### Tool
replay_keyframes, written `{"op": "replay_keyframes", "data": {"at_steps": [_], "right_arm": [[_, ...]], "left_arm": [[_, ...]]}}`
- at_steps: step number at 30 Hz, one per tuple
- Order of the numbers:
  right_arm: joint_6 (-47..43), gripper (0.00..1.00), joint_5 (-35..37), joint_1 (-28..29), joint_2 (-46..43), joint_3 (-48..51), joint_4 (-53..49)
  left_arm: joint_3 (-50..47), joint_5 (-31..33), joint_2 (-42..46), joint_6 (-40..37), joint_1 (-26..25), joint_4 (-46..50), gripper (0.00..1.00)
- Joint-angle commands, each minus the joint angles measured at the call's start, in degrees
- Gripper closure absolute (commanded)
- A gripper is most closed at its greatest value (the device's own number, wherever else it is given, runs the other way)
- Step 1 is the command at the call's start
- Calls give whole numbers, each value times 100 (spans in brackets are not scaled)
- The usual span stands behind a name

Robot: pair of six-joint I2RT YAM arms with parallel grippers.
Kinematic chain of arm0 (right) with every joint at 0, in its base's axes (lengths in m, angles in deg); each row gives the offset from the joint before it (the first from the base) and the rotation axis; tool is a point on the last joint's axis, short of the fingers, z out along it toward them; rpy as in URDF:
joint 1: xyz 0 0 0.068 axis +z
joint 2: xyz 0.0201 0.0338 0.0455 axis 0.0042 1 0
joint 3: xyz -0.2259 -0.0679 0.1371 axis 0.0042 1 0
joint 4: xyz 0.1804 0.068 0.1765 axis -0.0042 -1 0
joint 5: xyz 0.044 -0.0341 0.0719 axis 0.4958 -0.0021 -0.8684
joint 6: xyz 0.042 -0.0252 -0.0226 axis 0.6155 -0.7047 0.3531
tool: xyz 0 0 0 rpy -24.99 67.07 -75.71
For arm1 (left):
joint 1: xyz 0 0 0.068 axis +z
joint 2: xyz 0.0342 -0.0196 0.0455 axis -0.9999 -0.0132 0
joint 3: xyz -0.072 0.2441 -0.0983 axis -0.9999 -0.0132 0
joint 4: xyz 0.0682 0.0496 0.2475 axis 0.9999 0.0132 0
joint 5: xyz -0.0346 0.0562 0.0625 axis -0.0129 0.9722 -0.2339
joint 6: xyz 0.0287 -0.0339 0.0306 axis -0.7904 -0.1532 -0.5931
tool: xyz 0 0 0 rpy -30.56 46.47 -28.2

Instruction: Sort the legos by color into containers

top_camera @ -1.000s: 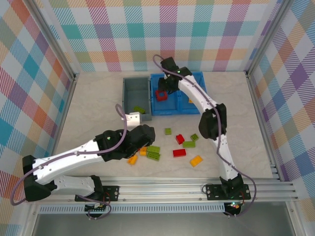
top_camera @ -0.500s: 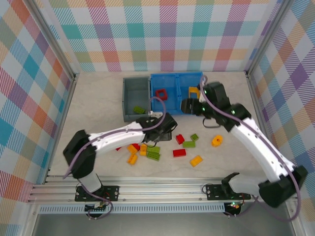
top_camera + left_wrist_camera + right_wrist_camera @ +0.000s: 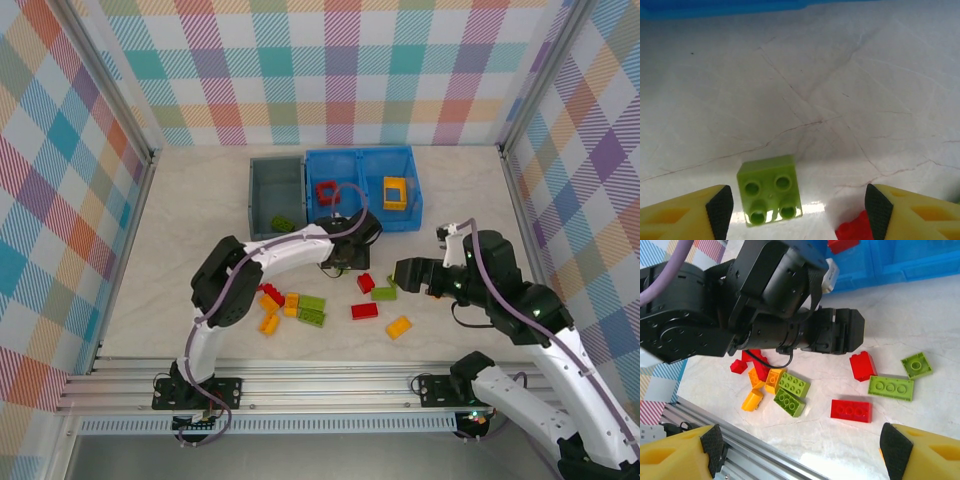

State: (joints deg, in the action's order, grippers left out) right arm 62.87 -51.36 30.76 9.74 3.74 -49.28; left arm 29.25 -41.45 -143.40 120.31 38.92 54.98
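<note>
Left gripper [image 3: 798, 212], jaws spread, hangs over a small lime green four-stud plastic brick [image 3: 770, 196] on the pale marbled table [image 3: 200, 200], near the bright blue plastic bin [image 3: 362, 153] by its far edge; right gripper [image 3: 804, 452] jaws likewise spread, empty.

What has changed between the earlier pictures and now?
The right gripper drew back from the bright blue plastic bin toward the near right, leaving the red hollow frame brick in its left compartment, and stands open. The left gripper swung right and down to the middle and hangs open over a small lime green square brick. The loose bricks and the small grey plastic bin stayed put.
</note>
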Motion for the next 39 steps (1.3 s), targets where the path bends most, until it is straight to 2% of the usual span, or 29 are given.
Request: {"op": "replay_keyframes", "data": {"at_steps": [1,7,13,21,26,29,35,39], "right_arm": [[77,17,-56,33,75,-64,-203],[109,18,-37,33,140,-67,-82],[145,19,-12,33,134,-32,-76],[136,19,-27,30,220,-43,-59],[146,19,-71,30,255,-15,26],[76,19,-95,28,264,-31,45],[-225,20,-465,29,391,-111,226],[-412,22,-907,33,651,-102,611]], "left_arm": [[255,32,-181,-3,57,516,31],[131,232,-253,123,58,508,39],[71,267,-376,125,56,355,59],[158,371,-419,54,58,405,58],[118,421,-385,17,58,402,69],[-77,586,-35,54,53,371,73],[-439,1153,1280,-36,120,820,73],[-554,1214,1952,-263,560,1187,73]]}}
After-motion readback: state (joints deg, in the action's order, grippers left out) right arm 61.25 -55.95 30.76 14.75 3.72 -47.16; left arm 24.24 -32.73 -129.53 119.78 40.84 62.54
